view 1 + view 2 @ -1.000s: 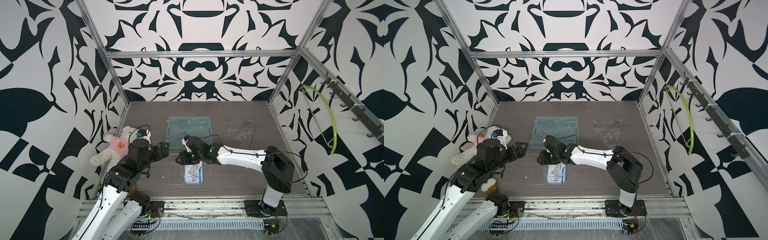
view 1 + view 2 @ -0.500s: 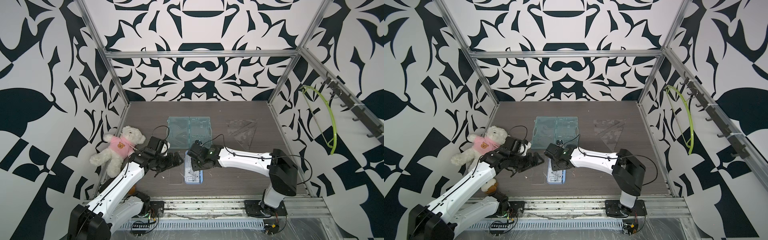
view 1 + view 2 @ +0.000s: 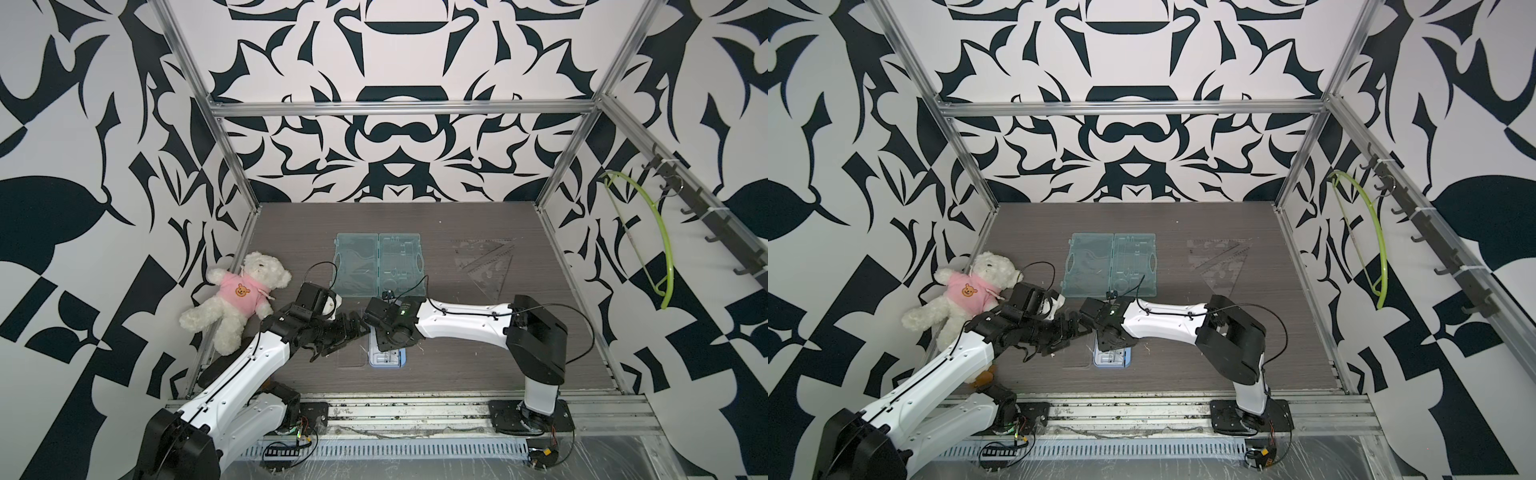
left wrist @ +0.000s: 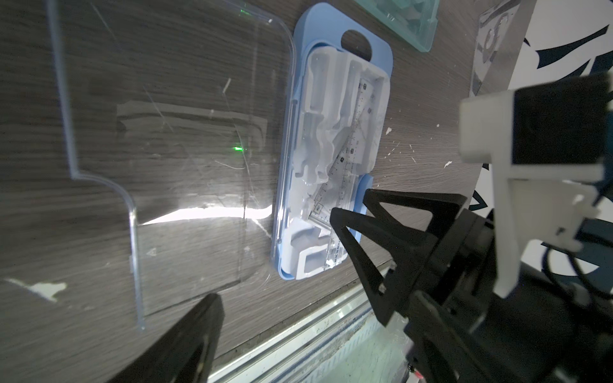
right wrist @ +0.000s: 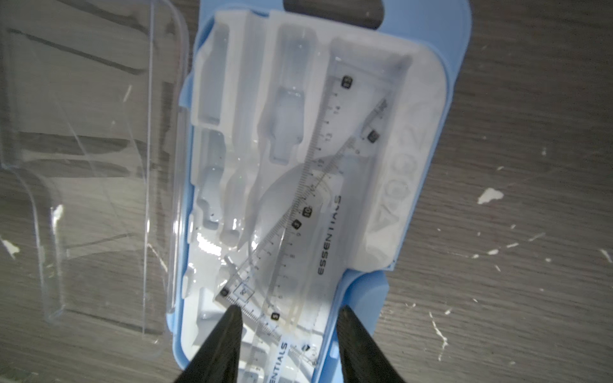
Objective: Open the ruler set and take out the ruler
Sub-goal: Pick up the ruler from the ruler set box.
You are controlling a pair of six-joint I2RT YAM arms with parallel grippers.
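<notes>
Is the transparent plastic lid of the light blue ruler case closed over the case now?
No, the transparent plastic lid lies folded open beside the light blue ruler case.

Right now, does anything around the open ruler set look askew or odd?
Yes. In the right wrist view the clear rulers lie crossed and slanted across the white tray, not seated in its moulded slots. White flecks dot the table beside the blue case.

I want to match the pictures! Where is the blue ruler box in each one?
In a top view: blue ruler box low in the middle.
In a top view: same spot.
Left wrist: lying beside the clear lid, here.
Right wrist: fills most of the picture.
Shared landmark: that clear lid, open beside it.
</notes>
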